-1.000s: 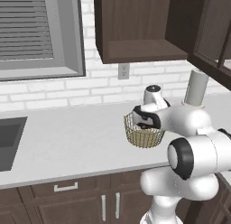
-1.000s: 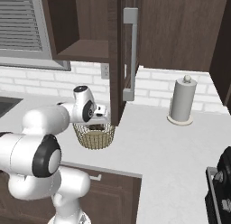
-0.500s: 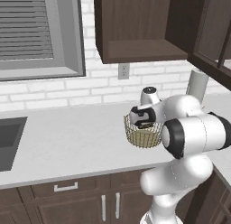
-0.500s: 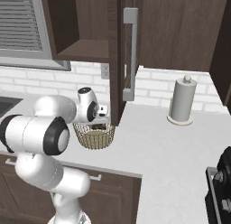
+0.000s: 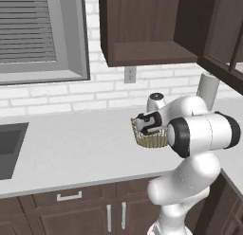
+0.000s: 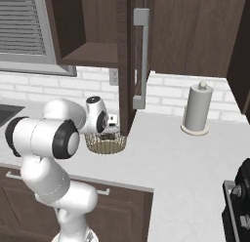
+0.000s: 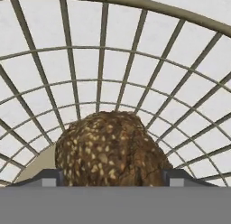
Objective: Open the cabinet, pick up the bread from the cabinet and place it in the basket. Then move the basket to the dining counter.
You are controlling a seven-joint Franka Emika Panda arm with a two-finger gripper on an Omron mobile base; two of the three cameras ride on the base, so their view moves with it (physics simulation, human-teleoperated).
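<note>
A: One roll to account for: bread point(image 7: 110, 148) inside the basket point(image 5: 148, 138), held between the gripper's fingers above the solid base, mesh wall curving up behind it

B: And the gripper point(image 7: 113, 177)?

A: Near the rim of the basket, jaws spread wide either side of the bread, apparently clamped on it

B: Basket's place?

A: On the white kitchen counter point(image 5: 71, 144), just beside the open cabinet point(image 6: 141, 50) door

B: Handling, by guess?

A: Probably light and fairly stiff, though thin wire may flex under a hard pinch. Best taken at the rim, one finger inside and one outside, kept level so the loose roll stays put. No squeezing the bread: likely soft and crumbly
</note>
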